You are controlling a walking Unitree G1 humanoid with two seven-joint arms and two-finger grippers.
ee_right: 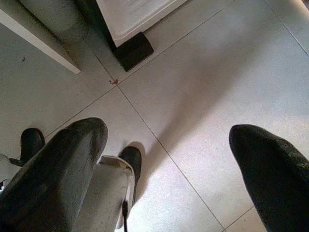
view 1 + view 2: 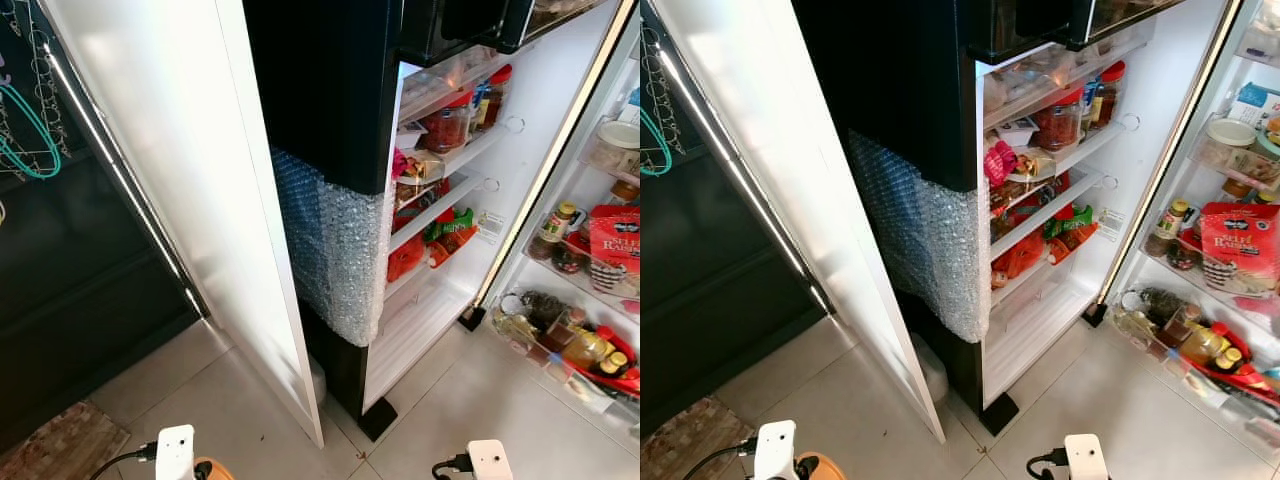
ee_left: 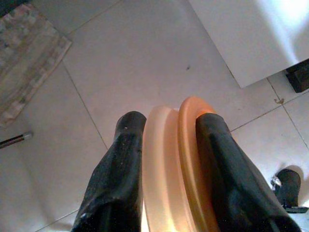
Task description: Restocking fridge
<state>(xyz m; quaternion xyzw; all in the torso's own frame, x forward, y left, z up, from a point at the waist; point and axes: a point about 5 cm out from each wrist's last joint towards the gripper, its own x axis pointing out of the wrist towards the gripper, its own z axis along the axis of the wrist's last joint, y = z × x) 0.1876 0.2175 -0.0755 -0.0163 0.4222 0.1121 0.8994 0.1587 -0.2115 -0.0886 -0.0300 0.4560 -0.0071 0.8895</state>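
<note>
While the fridge [image 2: 940, 120] stands open ahead with the right door swung wide, the left gripper [image 3: 166, 159] hangs low over the tiled floor [image 3: 120, 63], its two black fingers [image 3: 120, 164] clamped on an orange and cream round object [image 3: 176, 164], exact item unclear. Right gripper [image 1: 166, 159] also low over the tiles, fingers spread wide, holding nothing. Fridge shelves hold jars [image 2: 1060, 120] and red packets [image 2: 1020, 255]; the right door rack [image 2: 1160, 355] carries bottles and a red bag [image 2: 1238, 240]. Bubble wrap [image 2: 930, 240] covers part of the fridge's black side.
</note>
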